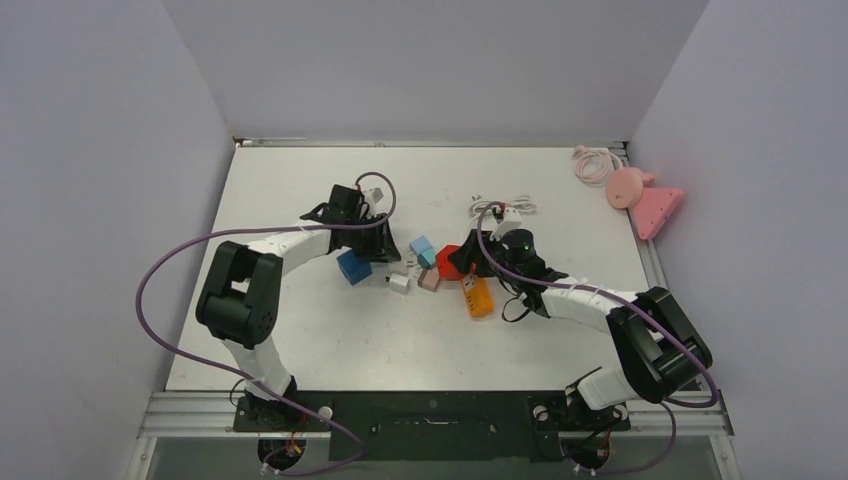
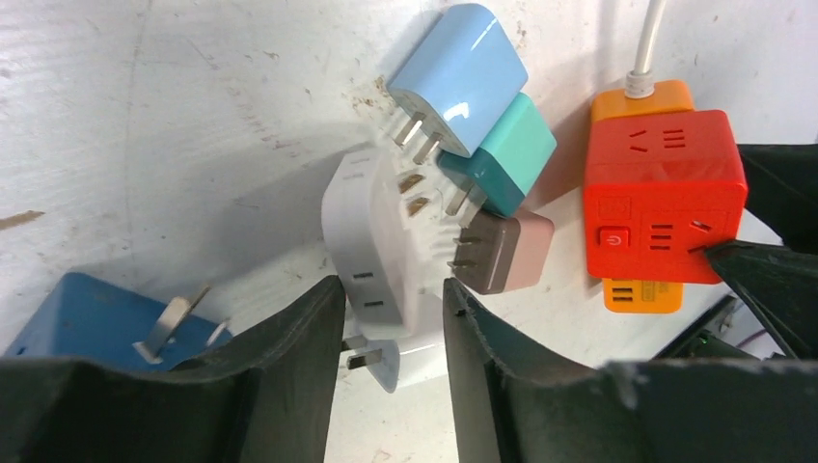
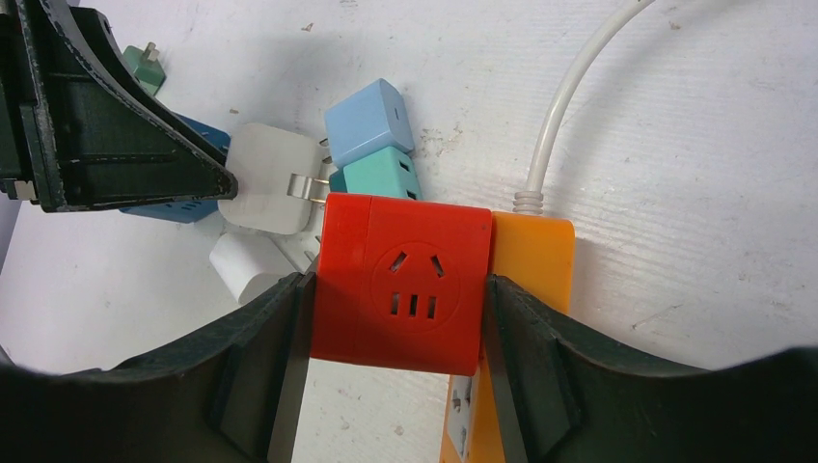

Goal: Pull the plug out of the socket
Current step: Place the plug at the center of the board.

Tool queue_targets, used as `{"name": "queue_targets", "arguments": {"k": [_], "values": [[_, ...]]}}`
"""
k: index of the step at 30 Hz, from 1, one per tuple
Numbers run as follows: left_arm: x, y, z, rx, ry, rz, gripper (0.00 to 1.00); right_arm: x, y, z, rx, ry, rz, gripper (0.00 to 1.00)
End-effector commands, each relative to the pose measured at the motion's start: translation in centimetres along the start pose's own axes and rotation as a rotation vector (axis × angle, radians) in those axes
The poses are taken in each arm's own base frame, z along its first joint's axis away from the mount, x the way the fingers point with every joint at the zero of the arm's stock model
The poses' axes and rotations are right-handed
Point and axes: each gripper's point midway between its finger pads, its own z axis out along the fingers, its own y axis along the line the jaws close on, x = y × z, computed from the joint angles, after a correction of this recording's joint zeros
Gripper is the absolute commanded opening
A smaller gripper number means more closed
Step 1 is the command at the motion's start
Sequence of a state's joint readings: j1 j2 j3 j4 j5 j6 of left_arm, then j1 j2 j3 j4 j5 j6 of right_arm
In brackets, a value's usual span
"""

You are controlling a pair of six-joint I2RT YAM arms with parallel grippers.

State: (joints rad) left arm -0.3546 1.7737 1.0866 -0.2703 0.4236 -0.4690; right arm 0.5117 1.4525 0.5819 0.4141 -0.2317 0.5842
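Note:
The red socket cube sits between the fingers of my right gripper, which is shut on its two sides; an orange socket strip lies against it. A white plug hangs blurred between the parted fingers of my left gripper, its prongs bare and clear of the socket's face. In the right wrist view that white plug lies just left of the cube, with a left fingertip at its edge. From above, the left gripper and right gripper face each other across the pile.
Loose plugs crowd the socket: light blue, teal, brown-pink, dark blue and a second white one. A white cable coils behind. Pink objects lie at the table's far right edge.

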Motion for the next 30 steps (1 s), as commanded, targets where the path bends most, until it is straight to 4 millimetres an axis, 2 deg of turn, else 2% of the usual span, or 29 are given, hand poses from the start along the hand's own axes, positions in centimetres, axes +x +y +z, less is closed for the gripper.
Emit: {"name": "queue_targets", "arguments": {"k": [1,8,14,15,16,20,23,26,30], "values": [[-1.5,0.0,-0.5,-0.034,-0.033,0.04,0.43,-2.6,1.5,-0.2,-0.044,-0.096,-0.039,0.05],[-2.1,-1.0,-1.2,-0.004,-0.063,0.076,0.62,-2.5,1.6,-0.2,-0.05,-0.092,-0.04,0.05],[-3.1,-3.2,-2.8,0.072,-0.146,0.149,0.8,-2.5,2.1,-0.1,-0.059,-0.089,-0.062,0.05],[-3.3,-3.6,-3.2,0.088,-0.162,0.158,0.83,-2.5,2.1,-0.1,-0.053,-0.089,-0.066,0.08],[-3.5,-4.2,-3.7,0.106,-0.181,0.169,0.84,-2.5,2.1,-0.1,-0.046,-0.087,-0.071,0.15],[-3.6,-5.8,-4.6,0.184,-0.22,0.188,0.87,-2.8,2.2,-0.2,-0.042,-0.089,-0.083,0.56],[-3.4,-6.5,-4.8,0.22,-0.216,0.186,0.88,-3.2,2.7,-0.4,-0.055,-0.087,-0.1,0.74],[-3.4,-6.7,-5.0,0.226,-0.217,0.182,0.88,-3.8,3.2,-1.1,-0.061,-0.086,-0.128,0.89],[-3.3,-6.9,-5.4,0.234,-0.22,0.181,0.88,-3.9,2.8,-2.2,-0.03,-0.077,-0.162,0.98]]}}
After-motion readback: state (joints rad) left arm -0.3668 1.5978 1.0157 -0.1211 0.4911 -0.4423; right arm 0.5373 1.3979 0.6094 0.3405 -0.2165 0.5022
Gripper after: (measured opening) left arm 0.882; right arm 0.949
